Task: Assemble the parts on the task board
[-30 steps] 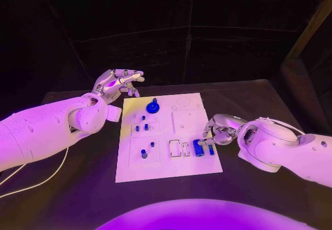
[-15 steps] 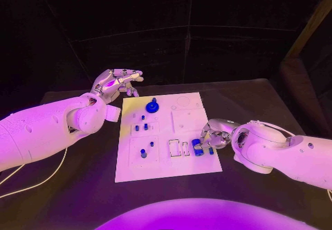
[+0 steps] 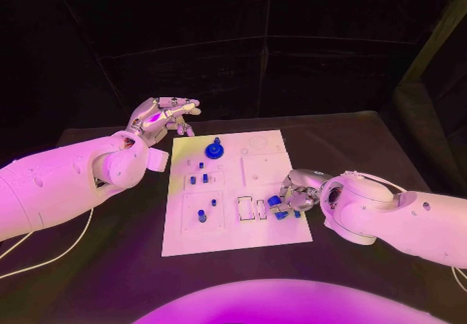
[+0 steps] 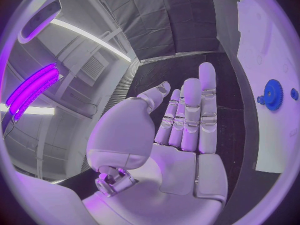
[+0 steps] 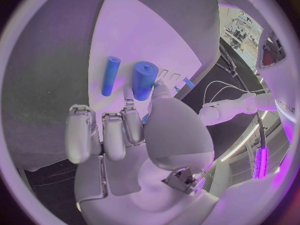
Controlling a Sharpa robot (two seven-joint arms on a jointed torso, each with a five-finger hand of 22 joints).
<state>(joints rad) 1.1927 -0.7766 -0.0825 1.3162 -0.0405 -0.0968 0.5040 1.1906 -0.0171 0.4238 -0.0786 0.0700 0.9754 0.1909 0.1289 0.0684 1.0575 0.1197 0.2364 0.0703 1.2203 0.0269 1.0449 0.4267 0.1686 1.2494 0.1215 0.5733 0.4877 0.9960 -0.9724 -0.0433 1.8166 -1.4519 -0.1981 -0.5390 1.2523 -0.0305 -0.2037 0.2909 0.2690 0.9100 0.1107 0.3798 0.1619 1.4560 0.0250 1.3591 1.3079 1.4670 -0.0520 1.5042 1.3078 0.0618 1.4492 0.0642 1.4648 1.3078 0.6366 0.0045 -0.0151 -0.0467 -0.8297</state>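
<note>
Left hand point(image 3: 160, 115) raised off the task board point(image 3: 233, 236), fingers apart, empty; right hand point(image 3: 295, 192) touching blue cylinder point(image 5: 144, 80), grip unclear.

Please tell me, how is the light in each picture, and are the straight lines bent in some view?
Head view: purple light tints the task board; dark background. Left wrist view: fisheye bends the board's edge beside the left hand. Right wrist view: same curving, right hand evenly lit.

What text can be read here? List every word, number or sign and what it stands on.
None can be read.
White board: only outlined slots, no lettering.
Blue gear and blue cylinders: plain, unmarked.
Left hand, right hand: no legible marking.
</note>
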